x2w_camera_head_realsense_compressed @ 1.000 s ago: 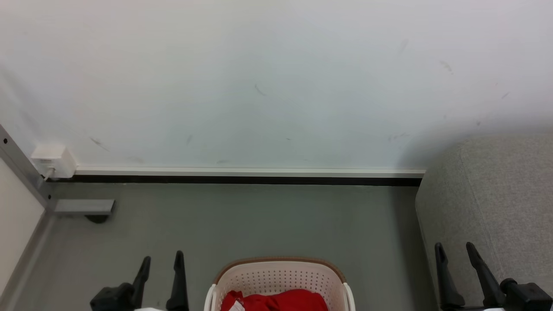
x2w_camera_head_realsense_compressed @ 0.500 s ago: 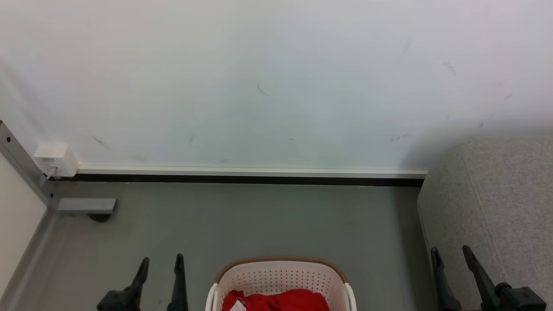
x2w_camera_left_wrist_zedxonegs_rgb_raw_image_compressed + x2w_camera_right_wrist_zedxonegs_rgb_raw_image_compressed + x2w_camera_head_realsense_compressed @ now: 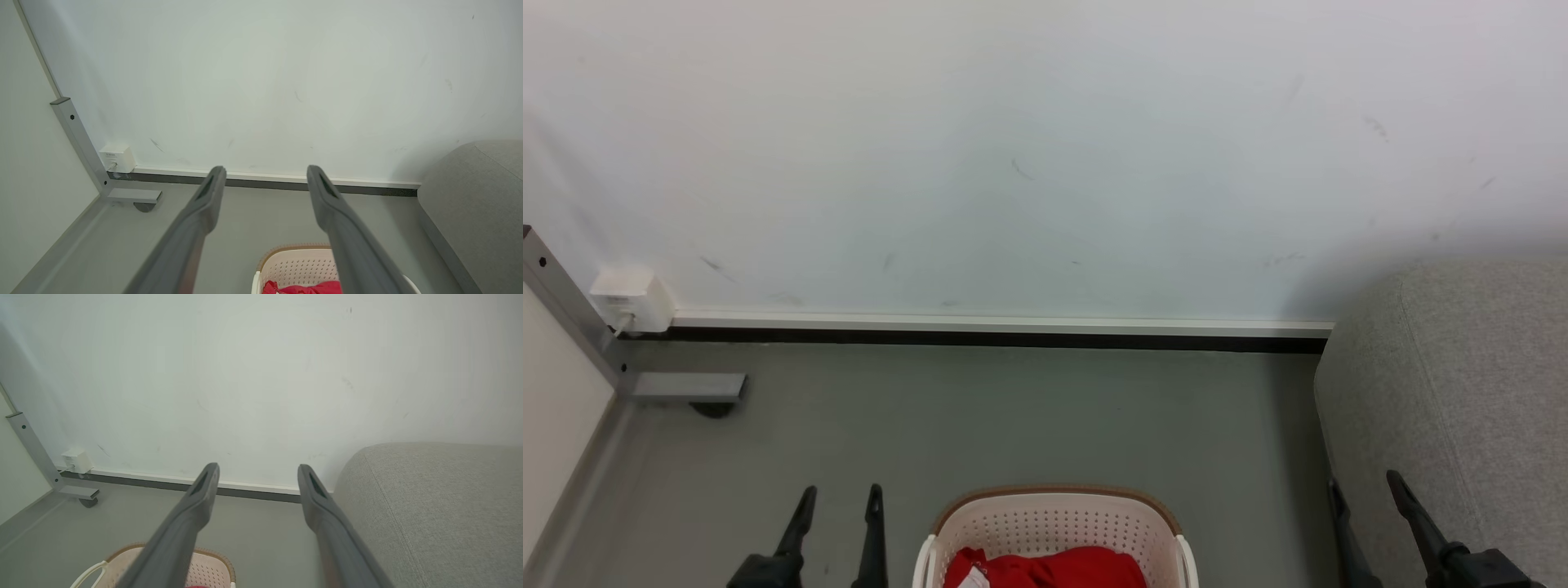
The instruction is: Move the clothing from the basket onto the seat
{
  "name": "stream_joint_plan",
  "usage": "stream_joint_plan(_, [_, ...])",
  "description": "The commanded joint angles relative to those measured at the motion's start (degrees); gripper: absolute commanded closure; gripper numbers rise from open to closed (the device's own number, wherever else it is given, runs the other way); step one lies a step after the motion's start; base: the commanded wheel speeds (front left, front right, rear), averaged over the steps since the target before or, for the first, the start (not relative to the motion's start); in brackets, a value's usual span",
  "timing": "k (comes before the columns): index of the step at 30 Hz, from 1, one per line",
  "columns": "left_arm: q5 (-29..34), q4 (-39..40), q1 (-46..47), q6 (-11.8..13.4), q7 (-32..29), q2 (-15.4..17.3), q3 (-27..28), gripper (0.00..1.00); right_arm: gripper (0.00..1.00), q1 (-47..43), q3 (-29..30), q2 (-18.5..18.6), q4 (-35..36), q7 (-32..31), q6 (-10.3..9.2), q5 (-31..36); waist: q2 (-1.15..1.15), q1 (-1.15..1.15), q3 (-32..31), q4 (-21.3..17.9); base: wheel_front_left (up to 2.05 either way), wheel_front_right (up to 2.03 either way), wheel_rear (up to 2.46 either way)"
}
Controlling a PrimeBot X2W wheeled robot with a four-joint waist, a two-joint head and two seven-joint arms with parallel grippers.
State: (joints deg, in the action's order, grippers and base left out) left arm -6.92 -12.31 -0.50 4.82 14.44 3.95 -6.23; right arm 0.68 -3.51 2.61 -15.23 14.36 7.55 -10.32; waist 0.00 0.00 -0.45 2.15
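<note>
On the floor at low centre: red clothing (image 3: pixel 1045 569) lies in the basket (image 3: pixel 1054 523) | seat (image 3: pixel 1462 392) just right, no garment on it | left gripper (image 3: pixel 841 490) spread, empty | right gripper (image 3: pixel 1362 479) spread, empty | progress: nothing moved; grasp, lift and transfer all remain

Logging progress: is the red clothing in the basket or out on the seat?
In the basket. The clothing lies bunched inside its rim; the seat's visible part shows bare fabric.
</note>
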Motion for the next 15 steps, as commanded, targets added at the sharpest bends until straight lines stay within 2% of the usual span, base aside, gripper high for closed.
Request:
stream_joint_plan(1, [1.8,-0.1,-0.6,-0.1,0.4,0.0,0.0,0.0,0.0,-0.4,-0.2,0.5,-0.2,0.5,-0.11,1.3,0.0,0.0,0.0,0.0,0.0,0.0,0.0])
stream_joint_plan(5, [3.3,-0.3,-0.7,-0.1,0.8,-0.2,0.2,0.0,0.0,-0.6,-0.4,0.5,-0.2,1.0,-0.12,3.4,0.0,0.0,0.0,-0.1,0.0,0.0,0.0])
stream_joint_plan(15, [2.1,-1.0,-0.5,-1.1,0.7,-0.6,1.0,0.0,0.0,-0.5,-0.2,0.5,-1.4,0.8,-0.12,2.7,0.0,0.0,0.0,-0.3,0.0,0.0,0.0])
